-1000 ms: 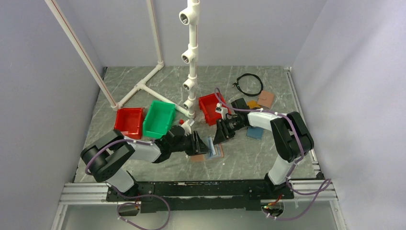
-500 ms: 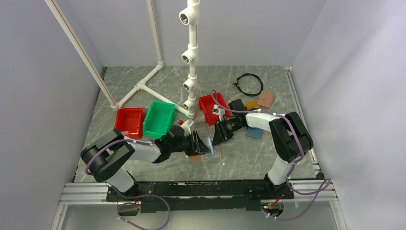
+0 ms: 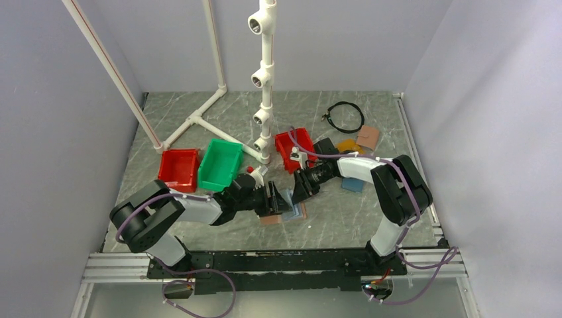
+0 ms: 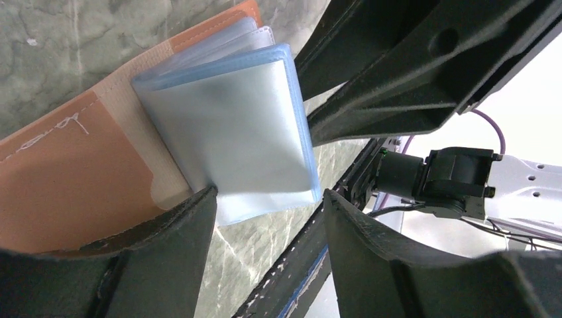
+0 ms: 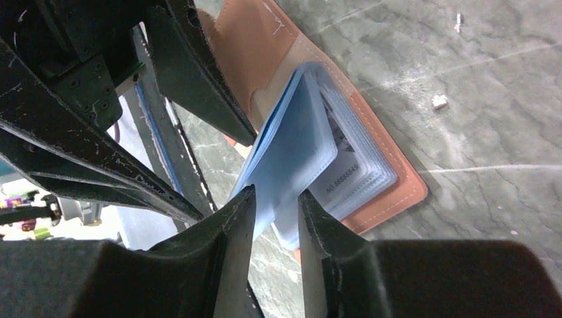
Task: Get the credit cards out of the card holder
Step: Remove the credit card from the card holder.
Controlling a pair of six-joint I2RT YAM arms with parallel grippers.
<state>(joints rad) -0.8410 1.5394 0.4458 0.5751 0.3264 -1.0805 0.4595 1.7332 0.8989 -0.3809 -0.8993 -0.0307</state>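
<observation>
Card holder [image 3: 287, 213] laid open on desk [image 3: 344, 222], lower centre of top view, between both arms. Left pincer [image 3: 276, 200] spread; lower edge of blue plastic sleeves [image 4: 232, 126] seen between its fingertips [image 4: 179, 238], contact not clear. Right pincer [image 5: 277, 197] nearly closed, pinching one raised blue sleeve leaf [image 5: 291, 139]. Other sleeves fanned flat on tan leather cover [image 5: 391, 189]. Card [image 5: 341, 173] with printed number seen inside a sleeve, centre of right wrist view.
</observation>
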